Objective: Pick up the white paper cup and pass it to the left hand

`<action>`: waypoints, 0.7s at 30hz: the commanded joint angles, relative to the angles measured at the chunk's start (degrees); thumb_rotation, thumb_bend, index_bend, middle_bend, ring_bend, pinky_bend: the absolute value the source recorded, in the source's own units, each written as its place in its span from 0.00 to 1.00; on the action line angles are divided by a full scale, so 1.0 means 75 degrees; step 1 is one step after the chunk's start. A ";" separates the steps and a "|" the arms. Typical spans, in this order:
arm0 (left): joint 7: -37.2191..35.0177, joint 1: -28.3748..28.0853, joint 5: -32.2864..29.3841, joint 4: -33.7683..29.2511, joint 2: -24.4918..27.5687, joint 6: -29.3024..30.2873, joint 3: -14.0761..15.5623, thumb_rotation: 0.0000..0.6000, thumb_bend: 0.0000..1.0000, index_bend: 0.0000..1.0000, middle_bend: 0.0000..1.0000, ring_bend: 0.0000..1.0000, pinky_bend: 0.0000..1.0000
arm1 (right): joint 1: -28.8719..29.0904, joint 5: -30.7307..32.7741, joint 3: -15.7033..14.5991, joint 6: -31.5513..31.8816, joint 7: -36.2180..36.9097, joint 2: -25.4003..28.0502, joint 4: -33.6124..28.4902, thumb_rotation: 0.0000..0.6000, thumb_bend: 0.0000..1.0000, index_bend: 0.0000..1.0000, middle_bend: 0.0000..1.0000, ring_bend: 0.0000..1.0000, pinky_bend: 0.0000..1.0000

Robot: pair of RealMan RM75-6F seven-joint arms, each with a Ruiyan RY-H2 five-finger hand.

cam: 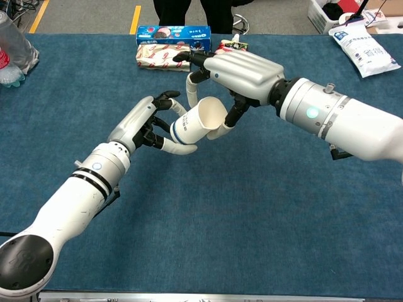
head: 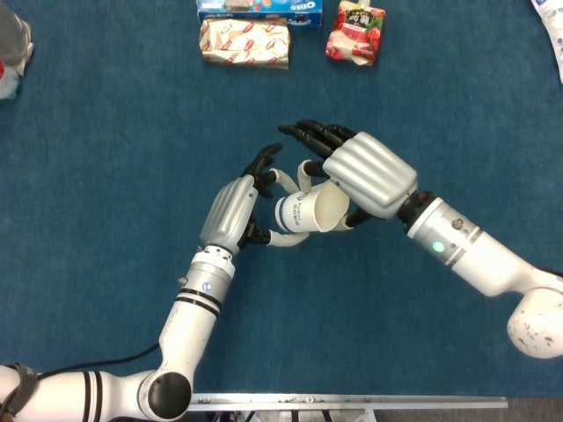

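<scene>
The white paper cup (head: 308,211) (cam: 195,126) hangs on its side above the blue table, mouth toward the right. My right hand (head: 365,171) (cam: 242,69) holds it at the rim end, fingers arched over the top and thumb under it. My left hand (head: 233,211) (cam: 135,123) comes in from the left and wraps the cup's blue-banded base, with fingers above and thumb below. Both hands touch the cup at once. The right palm hides part of the rim in the head view.
At the table's far edge lie a blue Oreo box (cam: 173,31), a wrapped snack pack (cam: 160,56) and a red snack pouch (head: 356,33). A plastic bottle (cam: 12,47) stands far left. A white bag (cam: 365,47) lies far right.
</scene>
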 commanded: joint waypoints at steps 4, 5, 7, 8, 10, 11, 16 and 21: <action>-0.0021 0.0026 0.0029 0.0037 -0.0031 0.0008 0.0005 1.00 0.10 0.54 0.10 0.14 0.37 | 0.0003 -0.0010 -0.0029 -0.0021 -0.0025 0.0008 -0.0016 1.00 0.00 0.54 0.06 0.00 0.20; -0.0028 0.0035 0.0030 0.0036 -0.0032 0.0008 0.0011 1.00 0.10 0.54 0.10 0.14 0.37 | 0.0005 -0.0013 -0.0034 -0.0026 -0.0035 0.0010 -0.0019 1.00 0.00 0.54 0.06 0.00 0.20; -0.0046 0.0055 0.0035 0.0047 -0.0035 0.0009 0.0021 1.00 0.10 0.54 0.10 0.14 0.37 | 0.0014 -0.0030 -0.0047 -0.0043 -0.0053 0.0018 -0.0020 1.00 0.00 0.54 0.06 0.00 0.20; -0.0054 0.0065 0.0035 0.0047 -0.0035 0.0011 0.0024 1.00 0.10 0.54 0.10 0.14 0.37 | 0.0017 -0.0034 -0.0051 -0.0050 -0.0058 0.0022 -0.0023 1.00 0.00 0.53 0.06 0.00 0.20; -0.0075 0.0085 0.0035 0.0056 -0.0039 0.0010 0.0030 1.00 0.10 0.54 0.10 0.14 0.37 | 0.0022 -0.0045 -0.0062 -0.0061 -0.0078 0.0034 -0.0034 1.00 0.00 0.46 0.06 0.00 0.20; -0.0089 0.0093 0.0038 0.0061 -0.0039 0.0003 0.0032 1.00 0.10 0.54 0.10 0.14 0.37 | 0.0025 -0.0050 -0.0068 -0.0071 -0.0081 0.0042 -0.0041 1.00 0.00 0.41 0.06 0.00 0.20; -0.0126 0.0124 0.0073 0.0083 -0.0041 0.0005 0.0032 1.00 0.10 0.54 0.10 0.14 0.37 | 0.0033 -0.0066 -0.0084 -0.0094 -0.0090 0.0062 -0.0045 1.00 0.00 0.15 0.06 0.00 0.20; -0.0137 0.0145 0.0100 0.0082 -0.0041 0.0009 0.0021 1.00 0.10 0.55 0.10 0.14 0.37 | 0.0048 -0.0090 -0.0091 -0.0130 -0.0054 0.0093 -0.0063 1.00 0.00 0.00 0.06 0.00 0.20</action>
